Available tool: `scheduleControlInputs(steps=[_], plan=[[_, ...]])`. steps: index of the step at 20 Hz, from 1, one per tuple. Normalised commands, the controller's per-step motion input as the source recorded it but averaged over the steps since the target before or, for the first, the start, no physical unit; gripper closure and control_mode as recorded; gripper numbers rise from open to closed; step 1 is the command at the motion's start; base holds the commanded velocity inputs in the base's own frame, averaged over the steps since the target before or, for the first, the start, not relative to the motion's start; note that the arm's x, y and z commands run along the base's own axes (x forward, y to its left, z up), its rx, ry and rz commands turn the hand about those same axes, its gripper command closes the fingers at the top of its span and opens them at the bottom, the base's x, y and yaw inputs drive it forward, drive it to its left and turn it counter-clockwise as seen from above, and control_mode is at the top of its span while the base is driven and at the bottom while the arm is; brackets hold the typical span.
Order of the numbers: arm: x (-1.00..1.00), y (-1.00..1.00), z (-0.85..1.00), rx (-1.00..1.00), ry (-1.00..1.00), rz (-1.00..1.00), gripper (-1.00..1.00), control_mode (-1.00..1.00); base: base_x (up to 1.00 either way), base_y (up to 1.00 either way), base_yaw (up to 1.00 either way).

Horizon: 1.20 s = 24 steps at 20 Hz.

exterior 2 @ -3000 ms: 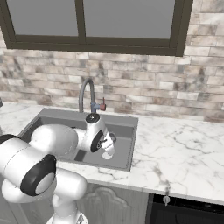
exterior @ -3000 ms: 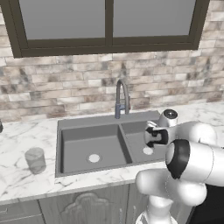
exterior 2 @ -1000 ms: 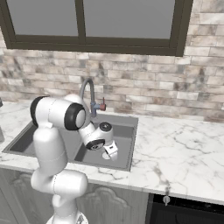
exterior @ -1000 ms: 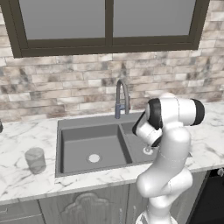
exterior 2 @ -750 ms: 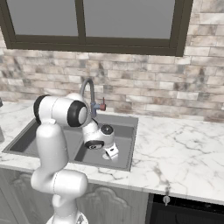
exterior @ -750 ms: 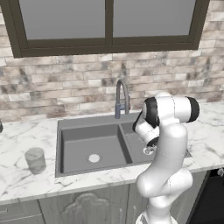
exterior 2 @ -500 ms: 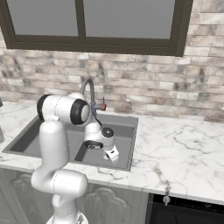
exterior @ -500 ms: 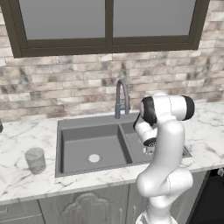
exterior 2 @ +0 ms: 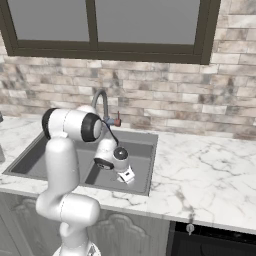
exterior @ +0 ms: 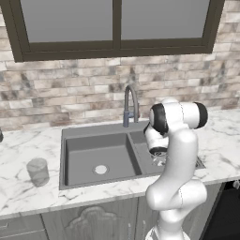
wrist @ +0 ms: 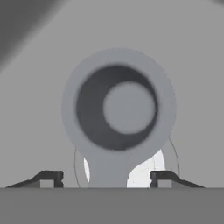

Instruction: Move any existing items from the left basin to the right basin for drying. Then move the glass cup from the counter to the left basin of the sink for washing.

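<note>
White marble counter (exterior: 28, 197) with grey veins is seen around a dark grey double sink (exterior: 96, 132) beneath a window. Down in the right basin (exterior 2: 141, 150) the gripper (wrist: 105, 177) is held with its jaws spread wide, nothing clamped between them. A round, hollow grey item with a handle is seen between the fingertips (wrist: 49, 176), over the pale drain (wrist: 146, 170) of that basin. The left basin (exterior: 112, 152) is seen beyond the divider, and the glass tumbler (exterior: 38, 171) is stood on the counter to the sink's left.
</note>
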Motion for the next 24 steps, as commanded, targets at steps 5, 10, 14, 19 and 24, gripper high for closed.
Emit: scheduleControlInputs(steps=[5,10,14,19,24], plan=[[-0.10,0.00,0.35,0.00,-0.09,0.01,-1.00,-1.00,0.00,0.00,0.00],[-0.13,0.00,0.38,0.00,-0.05,0.00,-1.00,-1.00,0.00,0.00,0.00],[-0.07,0.04,0.36,0.00,-0.01,0.00,-1.00,-1.00,0.00,0.00,0.00],[0.00,0.06,0.25,0.00,0.01,0.00,-1.00,-1.00,0.00,0.00,0.00],[0.00,0.00,0.46,0.00,0.00,0.00,-1.00,-1.00,0.00,0.00,0.00]])
